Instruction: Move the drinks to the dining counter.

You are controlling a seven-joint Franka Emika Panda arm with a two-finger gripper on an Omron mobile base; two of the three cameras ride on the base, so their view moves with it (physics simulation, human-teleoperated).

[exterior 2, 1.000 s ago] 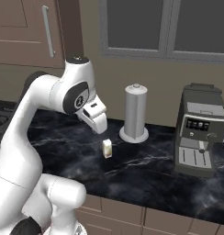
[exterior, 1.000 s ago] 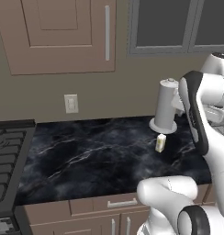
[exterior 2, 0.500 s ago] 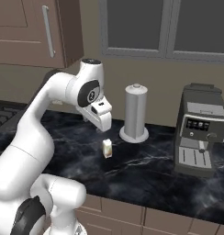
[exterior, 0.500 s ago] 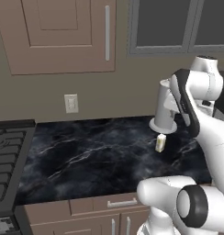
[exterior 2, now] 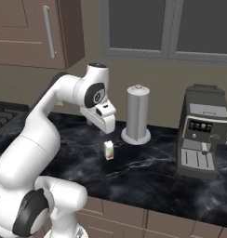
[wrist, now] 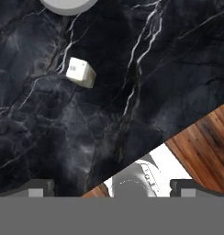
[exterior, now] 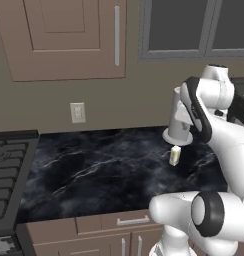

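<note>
The small white-yellow carton stands upright on the black marble surface, right of centre in the left base view and just in front of the grey paper-towel cylinder — near it, not touching. In the hand view the carton sits upper left, with the cylinder's round base at the top edge.

The gripper hangs above the surface, off to one side of the carton, its jaws spread wide with nothing between them. To do this step well, I judge it should first centre over the carton, turn so the fingertips face the carton's flat sides, then come straight down — keeping clear of the cylinder behind.

Counted: one carton, one cylinder, one coffee machine at the right of the right base view, one wall socket.
</note>
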